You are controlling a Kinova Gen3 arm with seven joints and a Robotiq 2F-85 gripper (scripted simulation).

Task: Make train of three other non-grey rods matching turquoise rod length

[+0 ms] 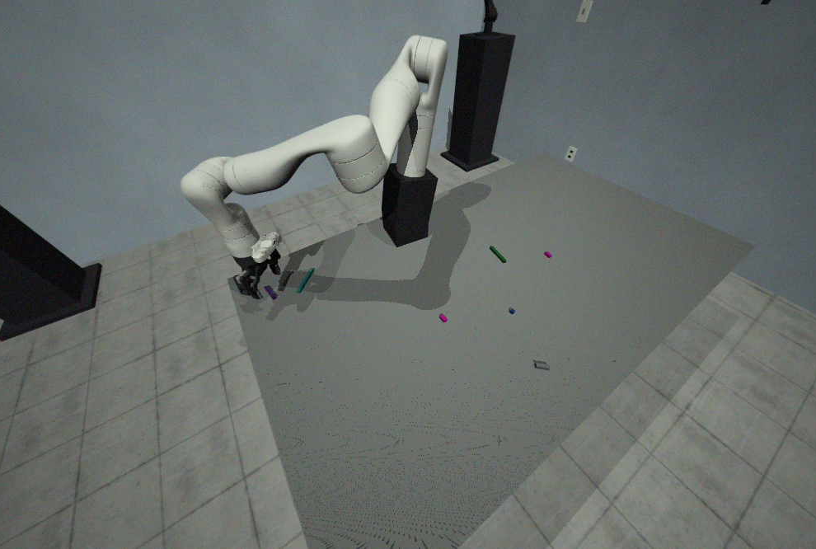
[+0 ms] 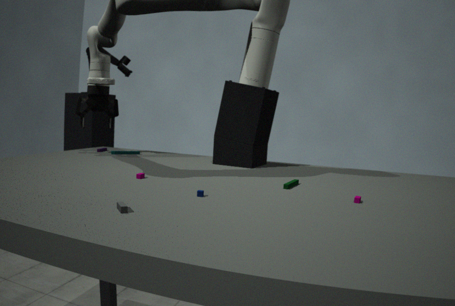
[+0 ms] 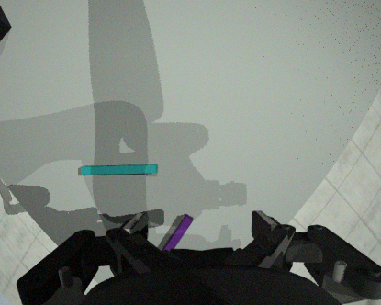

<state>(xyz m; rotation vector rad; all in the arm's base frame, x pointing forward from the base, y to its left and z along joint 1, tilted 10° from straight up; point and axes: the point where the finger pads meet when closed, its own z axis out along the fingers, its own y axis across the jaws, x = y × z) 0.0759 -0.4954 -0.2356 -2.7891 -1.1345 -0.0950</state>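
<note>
My gripper (image 1: 267, 283) (image 2: 96, 126) (image 3: 199, 224) is open and empty, above the table's far left end. Below it the purple rod (image 1: 270, 292) (image 2: 101, 149) (image 3: 179, 232) lies flat; in the wrist view it shows between the fingers, slanted, its lower end at the gripper body. The turquoise rod (image 1: 305, 280) (image 2: 125, 152) (image 3: 118, 170) lies beside it, apart. One magenta rod (image 1: 443, 317) (image 2: 140, 176) lies mid-table. Another magenta rod (image 1: 548, 254) (image 2: 357, 199) lies at the right, beyond the green rod (image 1: 497, 253) (image 2: 291, 184). No rods touch.
A blue rod (image 1: 512, 310) (image 2: 200, 193) lies between the magenta rods. A grey rod (image 1: 541, 364) (image 2: 122, 207) lies nearer the front. The arm's black base (image 1: 409, 210) (image 2: 241, 126) stands at the back. The table's left edge is close to the purple rod.
</note>
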